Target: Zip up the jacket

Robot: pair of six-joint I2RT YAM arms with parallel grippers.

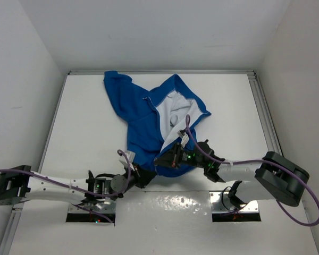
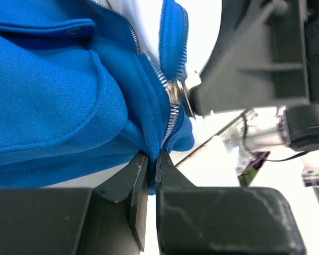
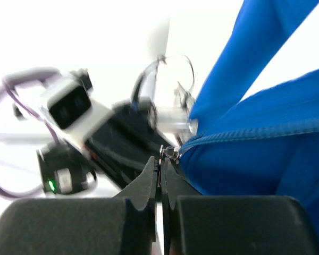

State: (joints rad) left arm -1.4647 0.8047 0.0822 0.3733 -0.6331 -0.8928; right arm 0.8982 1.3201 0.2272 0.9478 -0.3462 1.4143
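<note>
Left gripper (image 2: 151,160) pinched on jacket (image 1: 141,127) hem below zipper (image 2: 173,114), hem anchored taut. Right gripper (image 3: 162,159) clamped on zipper pull (image 3: 171,153), presumably for upward draw. Jacket laid on table (image 1: 228,95) centre, front open.

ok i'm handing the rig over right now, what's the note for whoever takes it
left gripper: shut on the jacket hem, just below the zip.
right gripper: shut on the slider.
jacket lies on the table, front open, lining showing.
Done: both grips set; slider sits low, near the hem.
To do: pull the slider up to the collar.
</note>
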